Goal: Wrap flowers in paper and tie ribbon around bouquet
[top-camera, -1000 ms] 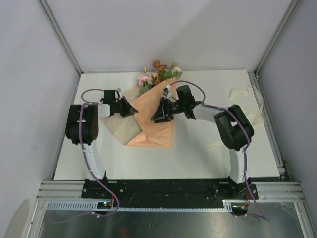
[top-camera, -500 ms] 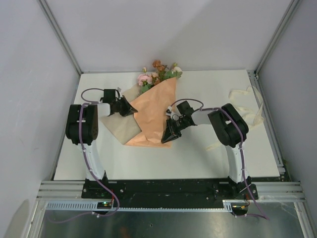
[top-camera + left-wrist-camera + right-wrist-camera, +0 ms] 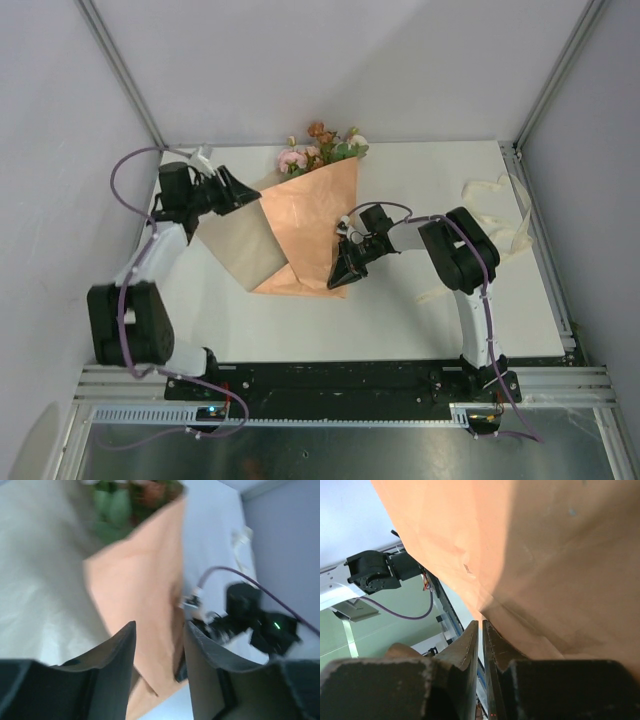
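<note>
The bouquet is a peach-orange paper [image 3: 312, 222] folded over the flowers [image 3: 322, 148], whose pink, orange and cream blooms stick out at the far end. A grey-beige flap [image 3: 240, 245] of the paper lies spread to the left. My left gripper [image 3: 243, 194] hovers at the paper's upper left corner, open and holding nothing. In the left wrist view the paper [image 3: 140, 580] shows between its fingers [image 3: 117, 650]. My right gripper [image 3: 343, 274] is shut on the paper's lower right edge [image 3: 485, 607]. The ribbon [image 3: 483, 187] lies loose at the right.
More loops of cream ribbon [image 3: 518, 240] trail along the table's right edge, with one end [image 3: 433, 294] near the right arm. Metal frame posts [image 3: 120, 70] and grey walls close in the white table [image 3: 400, 320] on three sides.
The left gripper let go of the paper's left side, opened and swung back to the upper left. The right gripper moved from the paper's middle down to its lower right edge and closed.
</note>
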`<state>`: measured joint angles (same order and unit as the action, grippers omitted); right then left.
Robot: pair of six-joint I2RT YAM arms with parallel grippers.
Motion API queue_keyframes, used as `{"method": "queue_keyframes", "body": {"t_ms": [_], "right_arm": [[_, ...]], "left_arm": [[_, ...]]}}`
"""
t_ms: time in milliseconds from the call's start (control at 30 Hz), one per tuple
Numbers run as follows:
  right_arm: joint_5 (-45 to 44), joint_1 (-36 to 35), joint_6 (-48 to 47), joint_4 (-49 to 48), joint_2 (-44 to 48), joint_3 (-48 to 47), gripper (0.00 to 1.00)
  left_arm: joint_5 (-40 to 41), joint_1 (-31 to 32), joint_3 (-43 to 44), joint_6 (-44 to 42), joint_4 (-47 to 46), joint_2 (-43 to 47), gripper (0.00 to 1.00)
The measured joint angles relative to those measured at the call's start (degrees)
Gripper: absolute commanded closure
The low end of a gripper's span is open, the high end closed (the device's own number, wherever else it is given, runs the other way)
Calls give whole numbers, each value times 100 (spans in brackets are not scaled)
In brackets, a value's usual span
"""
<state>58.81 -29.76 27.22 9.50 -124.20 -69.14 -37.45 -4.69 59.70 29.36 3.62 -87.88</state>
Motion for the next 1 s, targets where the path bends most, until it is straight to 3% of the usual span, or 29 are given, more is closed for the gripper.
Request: {"method": "queue_keyframes", "body": {"t_ms": [100,167,300,367,533,667,733,1000], "right_arm": [[2,0,17,-9,-2,0,87],[13,0,28,-20,-9,0,87],[22,9,46,-24,-15,0,87],[20,15,57,-24,-15,0,86],[35,20,59,-20,-15,0,78],[186,37,26,11,7,2,51],[256,42,-4,70,79,7,43],[267,264,68,68,291,188,35]], "left_arm": [[-389,442,-284,-50,-83,710,70],[-597,1080,-476,-39,-179,767,75],[-887,2247,-887,70,-229,118,85],[-955,2490,-984,120,-210,-326,89],[-964,2527,-1021,105,-120,-1215,99],[-866,2476,-1021,-74,87,-1733,100],[-892,2439,-1021,-138,179,-1939,100],[-992,2376,-929,-341,372,-2013,100]]}}
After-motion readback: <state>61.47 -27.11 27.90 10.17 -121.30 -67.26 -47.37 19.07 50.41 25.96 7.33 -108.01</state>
